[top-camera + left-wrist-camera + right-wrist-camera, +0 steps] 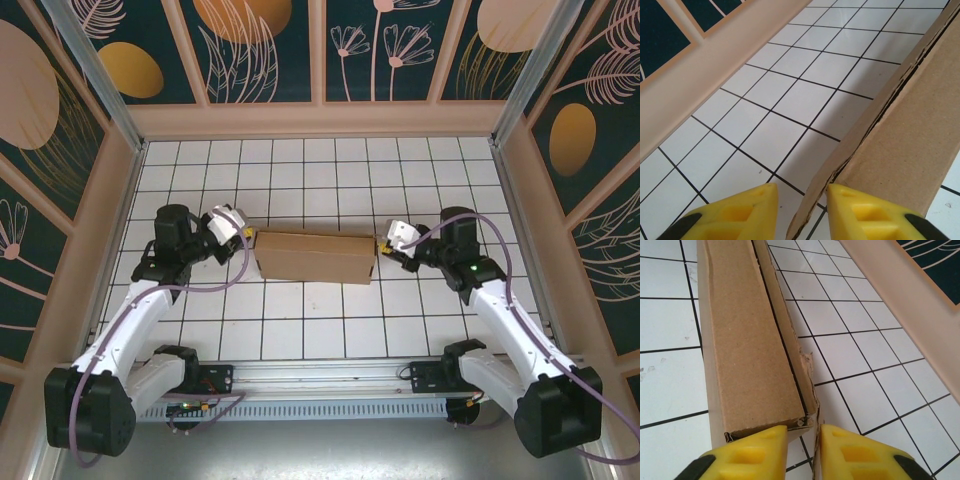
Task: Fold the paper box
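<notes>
Left wrist: left pincer slightly spread astride paper box end flap; right pincer likewise; box ends cropped.

My arms are white tubes with bulky black joints, lilac cables looping along them; my fingertips are chunky yellow wedges, black at the base

Bright, even, diffuse light from above; no hard glare, no motion blur. Top external: white tiled table slightly washed out, thin soft shadow along far edge of paper box. Left wrist: broad soft grey shadow on tiles left of paper box. Right wrist: cardboard edge fibres crisp. Top external: wide-angle view, patterned side walls splay outward from paper box.
</notes>
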`<state>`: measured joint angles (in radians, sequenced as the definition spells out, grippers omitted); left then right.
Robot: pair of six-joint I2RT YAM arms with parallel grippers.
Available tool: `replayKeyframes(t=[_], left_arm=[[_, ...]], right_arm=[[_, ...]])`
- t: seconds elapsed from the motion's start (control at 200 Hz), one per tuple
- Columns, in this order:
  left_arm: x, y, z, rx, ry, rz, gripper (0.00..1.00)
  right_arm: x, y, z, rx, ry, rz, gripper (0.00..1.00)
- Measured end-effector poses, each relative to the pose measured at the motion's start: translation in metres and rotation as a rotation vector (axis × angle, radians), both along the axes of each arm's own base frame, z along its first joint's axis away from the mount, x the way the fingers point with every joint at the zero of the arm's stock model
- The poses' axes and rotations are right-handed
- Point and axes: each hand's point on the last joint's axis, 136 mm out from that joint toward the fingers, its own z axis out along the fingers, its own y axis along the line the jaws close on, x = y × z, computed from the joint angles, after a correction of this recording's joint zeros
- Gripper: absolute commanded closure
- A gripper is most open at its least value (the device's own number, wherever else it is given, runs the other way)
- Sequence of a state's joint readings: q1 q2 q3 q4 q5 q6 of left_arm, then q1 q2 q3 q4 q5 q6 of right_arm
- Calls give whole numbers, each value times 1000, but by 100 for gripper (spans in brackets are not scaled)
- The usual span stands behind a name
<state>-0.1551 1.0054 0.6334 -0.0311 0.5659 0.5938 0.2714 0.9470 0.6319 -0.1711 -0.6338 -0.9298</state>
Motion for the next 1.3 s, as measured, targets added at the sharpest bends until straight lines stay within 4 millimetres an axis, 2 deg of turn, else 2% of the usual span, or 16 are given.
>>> replayKeyframes(t=[0.12, 0.42, 0.505, 0.841, 1.036, 1.176, 1.296], left_arm=[[2, 0, -1, 3, 3, 2, 80], [6, 0, 5, 2, -5, 5, 97], [6, 0, 5, 0, -3, 6, 100], [5, -4, 15, -97, 61, 44, 100], [8, -8, 26, -203, 151, 103, 100], [21, -9, 33, -276, 235, 166, 100], [32, -8, 31, -323, 311, 226, 100]], right_arm=[[3, 3, 0, -4, 9, 3, 88], [9, 7, 7, -5, 13, -13, 95], [9, 6, 7, -2, 17, -21, 100], [15, 6, 20, 117, 117, -122, 100], [36, 6, 34, 208, 239, -250, 100], [45, 12, 32, 234, 320, -329, 100], [48, 14, 24, 251, 396, -395, 100]])
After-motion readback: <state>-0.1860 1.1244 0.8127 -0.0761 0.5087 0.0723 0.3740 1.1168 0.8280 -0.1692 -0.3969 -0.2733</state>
